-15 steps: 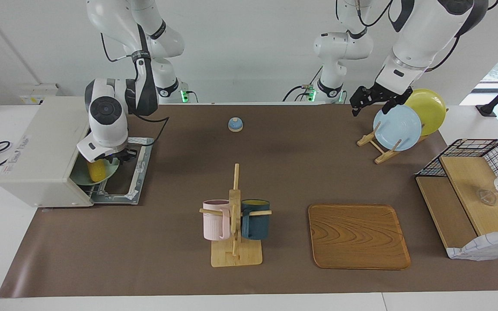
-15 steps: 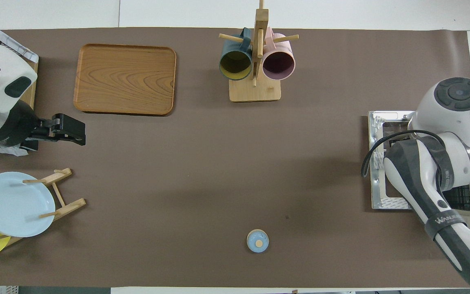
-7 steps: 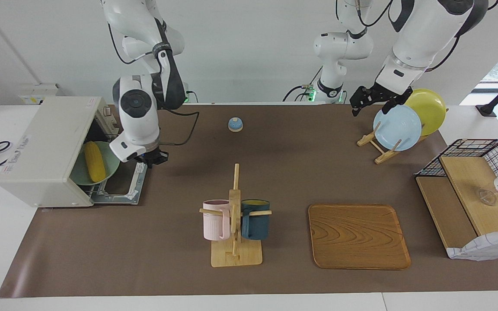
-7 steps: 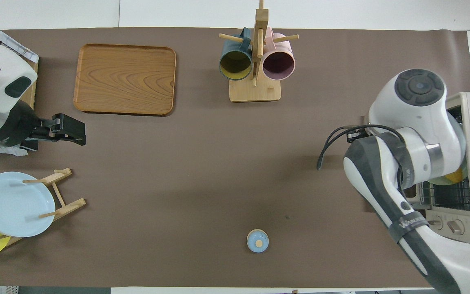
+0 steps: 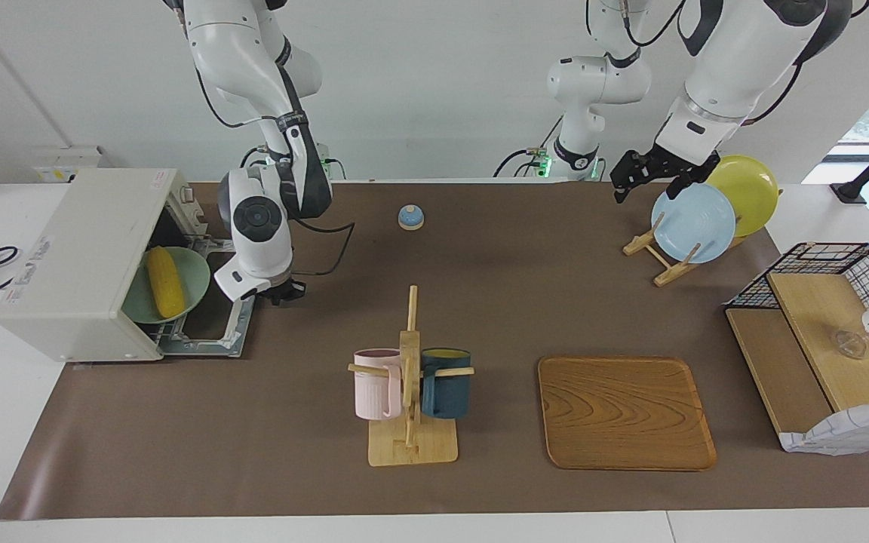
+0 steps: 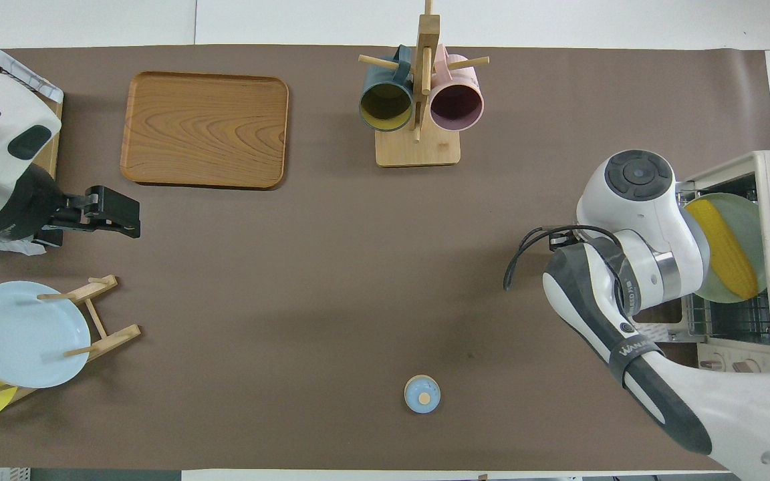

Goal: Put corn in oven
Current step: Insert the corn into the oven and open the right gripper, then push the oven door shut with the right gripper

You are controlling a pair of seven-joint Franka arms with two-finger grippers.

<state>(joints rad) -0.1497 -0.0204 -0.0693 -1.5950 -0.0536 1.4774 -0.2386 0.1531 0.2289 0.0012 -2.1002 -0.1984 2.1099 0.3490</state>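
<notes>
Now the corn [image 5: 164,281] lies on a green plate [image 5: 191,271] that sits on the wire rack in the mouth of the oven [image 5: 80,264], at the right arm's end of the desk [image 5: 480,302]. The oven door [image 5: 216,324] is folded down flat. So the corn looks to be in its place already.

The corn looks stiff and bumpy, and likely light. It is round, so it could roll on the plate if bumped. A good spot to hold it would be across the fat middle. The plate looks smooth, so it may slip on the rack.

The right pincer [image 5: 284,290] hangs just over the desk beside the edge of the open door, and it holds nothing. I cannot tell if its fingers are wide or narrow. The left pincer [image 5: 628,175] waits up by the plate stand [image 5: 657,260] with a blue plate [image 5: 695,222] and a yellow plate [image 5: 747,188]. It holds nothing and looks wide open.

Nothing stands in front of the oven but the right arm. The mug rack [image 5: 410,377], wooden tray [image 5: 625,413] and little blue bell [image 5: 410,217] are well apart from it
</notes>
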